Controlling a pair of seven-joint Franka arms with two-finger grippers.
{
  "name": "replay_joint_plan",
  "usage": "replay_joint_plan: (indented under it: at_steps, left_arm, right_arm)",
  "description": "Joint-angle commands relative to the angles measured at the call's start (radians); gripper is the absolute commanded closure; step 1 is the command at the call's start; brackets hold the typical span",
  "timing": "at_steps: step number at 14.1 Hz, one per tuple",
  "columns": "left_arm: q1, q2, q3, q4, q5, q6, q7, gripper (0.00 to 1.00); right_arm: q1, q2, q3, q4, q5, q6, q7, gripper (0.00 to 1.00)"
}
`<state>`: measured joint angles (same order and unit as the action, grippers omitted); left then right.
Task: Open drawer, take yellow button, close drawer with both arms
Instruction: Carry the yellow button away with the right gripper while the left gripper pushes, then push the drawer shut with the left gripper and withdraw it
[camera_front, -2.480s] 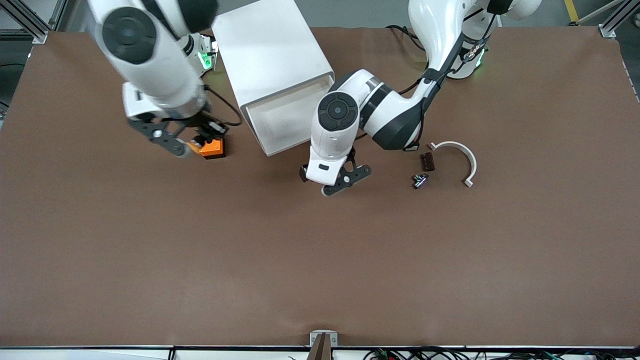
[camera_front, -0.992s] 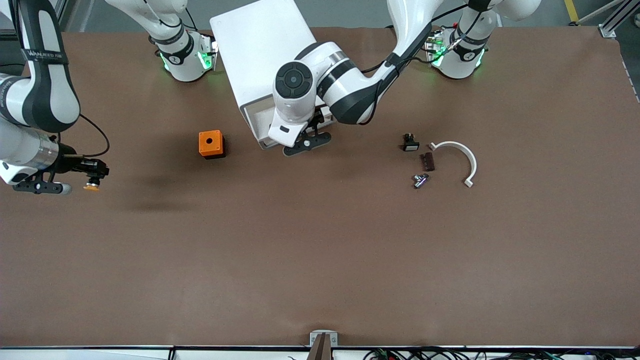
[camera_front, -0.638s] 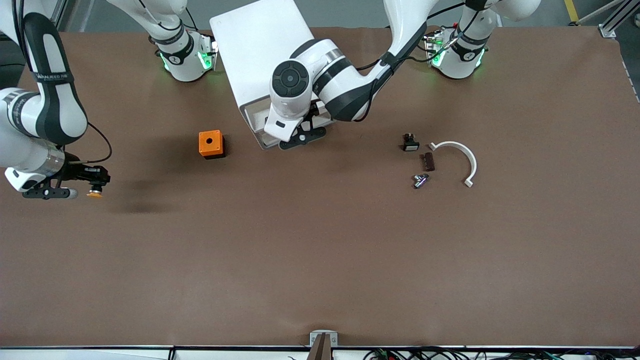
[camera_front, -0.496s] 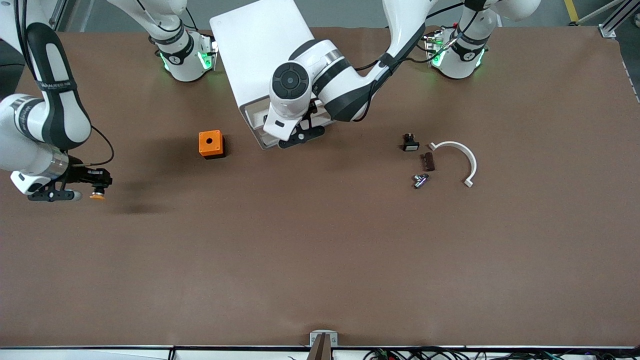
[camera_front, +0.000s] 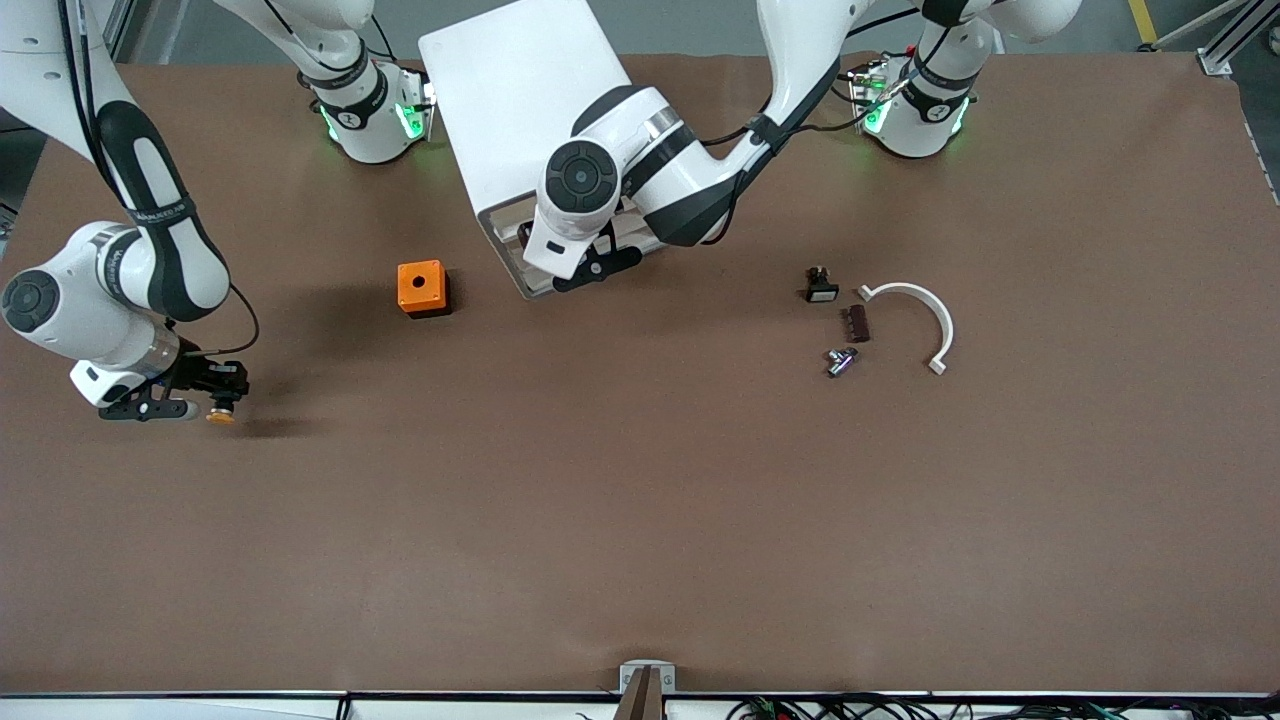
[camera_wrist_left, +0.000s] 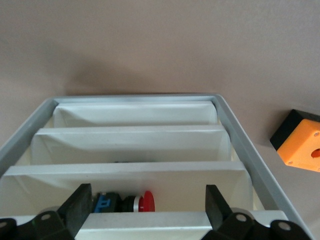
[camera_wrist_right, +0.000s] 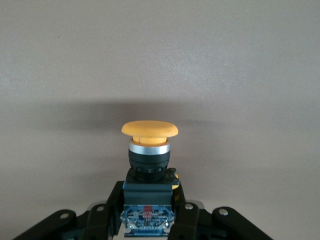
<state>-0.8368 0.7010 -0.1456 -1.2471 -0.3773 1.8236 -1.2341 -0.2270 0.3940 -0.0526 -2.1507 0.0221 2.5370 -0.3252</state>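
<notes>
My right gripper (camera_front: 205, 398) is shut on the button (camera_front: 220, 415), low over the table at the right arm's end. In the right wrist view the button's orange-yellow cap (camera_wrist_right: 150, 129) points away from the gripper (camera_wrist_right: 149, 210), which clamps its black body. The white cabinet (camera_front: 530, 110) stands between the arm bases. Its top drawer (camera_front: 525, 270) sticks out from the front. My left gripper (camera_front: 590, 265) is open at that drawer's front. In the left wrist view its fingers (camera_wrist_left: 80, 207) stand at either side of the drawer's front lip (camera_wrist_left: 150, 222).
An orange cube with a hole (camera_front: 421, 288) sits beside the cabinet and shows in the left wrist view (camera_wrist_left: 300, 142). A red-capped button (camera_wrist_left: 145, 202) lies in a drawer. Toward the left arm's end lie a small black part (camera_front: 820, 287), a brown part (camera_front: 855, 323), a metal piece (camera_front: 840, 360) and a white curved piece (camera_front: 929, 298).
My right gripper carried the button from beside the orange cube to the right arm's end and lower. My left gripper moved from over the table to the drawer front.
</notes>
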Motion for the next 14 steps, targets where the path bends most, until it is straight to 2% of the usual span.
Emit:
replay_joint_plan:
  at_steps: [1, 5, 10, 14]
  left_arm:
    - [-0.010, 0.003, -0.005, -0.002, -0.052, -0.003, -0.004, 0.00]
    - [-0.007, 0.002, -0.006, -0.014, -0.064, -0.004, -0.005, 0.00]
    - [-0.002, 0.003, -0.006, -0.015, -0.141, -0.003, -0.004, 0.00]
    - [0.001, 0.005, -0.003, -0.015, -0.129, -0.001, 0.004, 0.00]
  right_arm:
    - [-0.005, -0.007, 0.007, -0.012, -0.007, 0.023, -0.011, 1.00]
    - [0.005, 0.000, 0.008, -0.011, -0.007, 0.035, -0.011, 1.00]
    - [0.012, 0.031, 0.008, -0.005, -0.008, 0.043, -0.011, 1.00]
    - [0.018, 0.074, 0.010, -0.001, -0.008, 0.098, -0.011, 1.00]
